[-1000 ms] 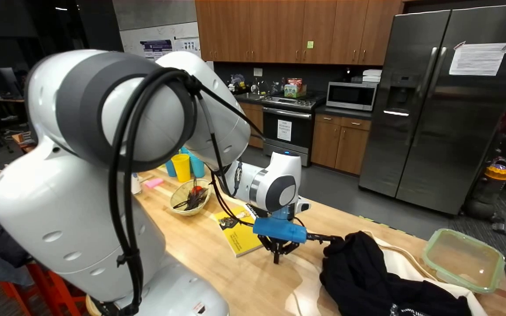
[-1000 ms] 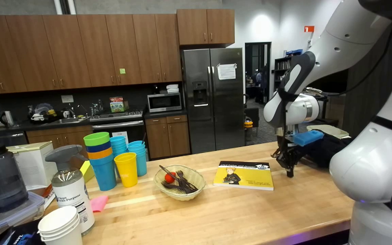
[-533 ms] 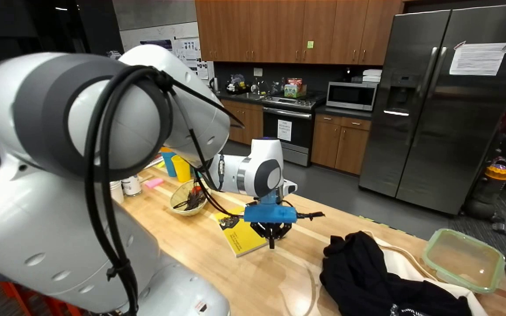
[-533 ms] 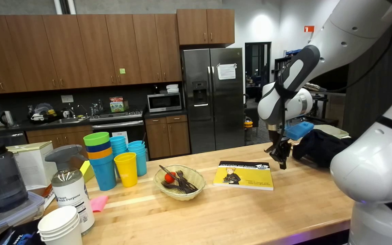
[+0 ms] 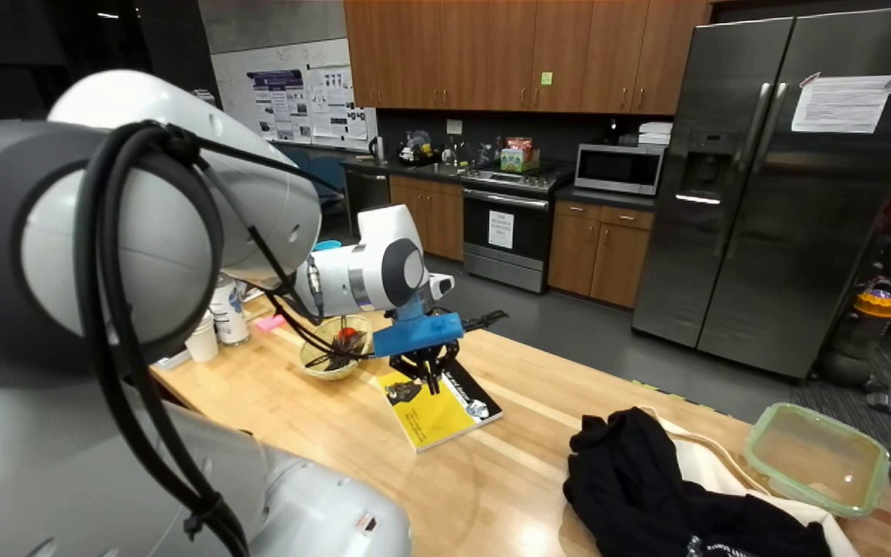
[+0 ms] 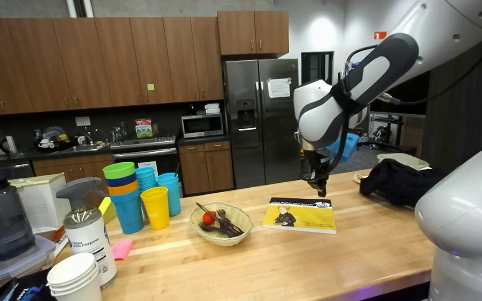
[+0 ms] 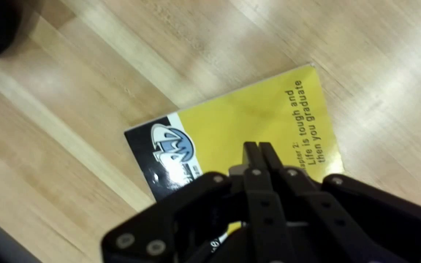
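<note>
My gripper hangs above the wooden table with its fingertips pointing down. In the wrist view the two black fingers lie side by side with only a thin slit between them, and nothing is held. Nearest to the gripper is a yellow and black book lying flat, its cover behind the fingertips in the wrist view. A gap shows between fingertips and book in an exterior view. The gripper's body hides the lower part of the cover in the wrist view.
A wicker basket holds dark forks and a red ball. Beyond it stand a yellow cup, stacked blue cups, a spray bottle and paper cups. Black cloth lies beside a clear container.
My gripper has moved away from the black cloth and risen, passing leftward in both exterior views to the book. It has just begun to open. The book and basket have not moved.
</note>
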Controlling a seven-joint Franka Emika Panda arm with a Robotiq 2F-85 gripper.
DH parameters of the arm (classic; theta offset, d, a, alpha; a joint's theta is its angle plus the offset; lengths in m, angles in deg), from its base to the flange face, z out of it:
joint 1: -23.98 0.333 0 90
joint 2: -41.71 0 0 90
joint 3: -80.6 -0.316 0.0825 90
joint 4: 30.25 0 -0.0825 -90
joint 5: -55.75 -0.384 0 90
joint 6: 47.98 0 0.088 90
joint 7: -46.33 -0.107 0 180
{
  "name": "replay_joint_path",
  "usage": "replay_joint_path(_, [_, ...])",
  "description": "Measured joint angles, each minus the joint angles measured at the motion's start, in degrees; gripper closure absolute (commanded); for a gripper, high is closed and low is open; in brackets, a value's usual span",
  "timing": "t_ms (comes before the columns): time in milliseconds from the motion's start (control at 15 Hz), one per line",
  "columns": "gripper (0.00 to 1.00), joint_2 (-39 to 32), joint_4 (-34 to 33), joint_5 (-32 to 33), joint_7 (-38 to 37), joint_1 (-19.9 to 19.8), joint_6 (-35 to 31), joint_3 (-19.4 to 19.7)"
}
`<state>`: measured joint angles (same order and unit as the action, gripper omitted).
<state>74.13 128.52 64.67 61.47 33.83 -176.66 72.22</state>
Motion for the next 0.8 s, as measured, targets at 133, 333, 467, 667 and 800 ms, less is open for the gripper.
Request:
replay_joint_path(133, [0.5, 1.4, -0.2, 0.5, -0.1, 2.4, 0.5, -2.2])
replay_joint_path(333, [0.28, 1.5, -2.5, 3.8, 0.0, 5.1, 1.9, -5.7])
replay_joint_path(467, [0.16, 0.6, -4.8, 6.6, 0.1, 6.4, 3.3, -8.0])
replay_joint_path(667, [0.0, -1.6, -8.9, 10.8, 0.3, 8.0, 5.5, -11.1])
replay_joint_path(800, [0.0, -3.5, -11.7, 13.4, 0.8, 8.9, 6.9, -12.7])
